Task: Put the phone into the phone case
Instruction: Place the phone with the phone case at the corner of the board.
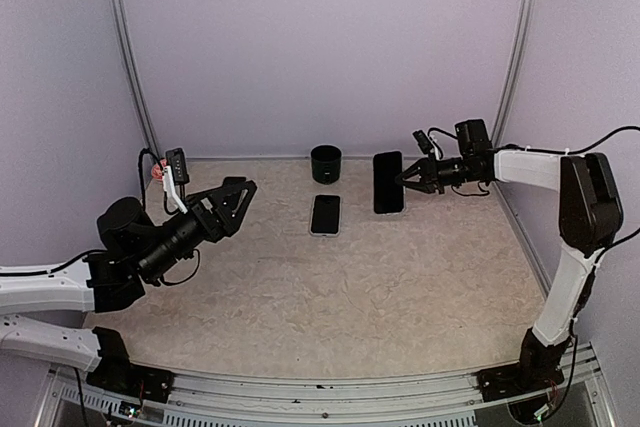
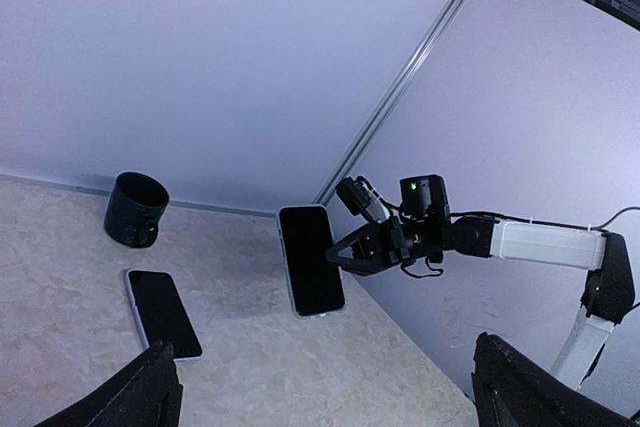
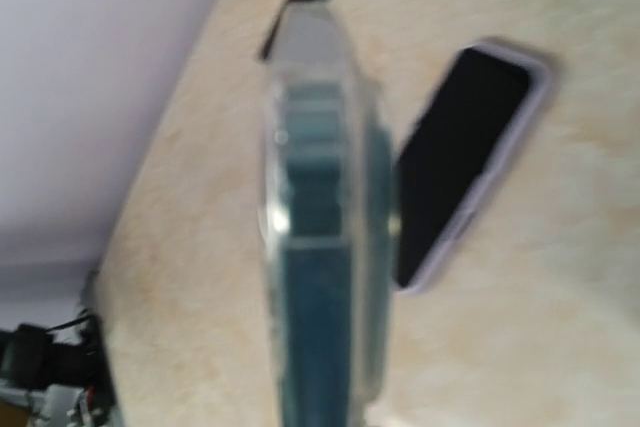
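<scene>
High rear view and both wrist views share the phone [image 1: 325, 214].

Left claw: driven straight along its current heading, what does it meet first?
Probably the dark slab held aloft by the right claw: the open left claw frames it in its wrist view. The flat phone and cup sit left of that line. Depth is unclear.

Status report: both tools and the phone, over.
Left tool open, empty. Right tool shut on a phone in a clear case, raised above the table. Other phone lying flat. Cup behind it, not in the way.
</scene>
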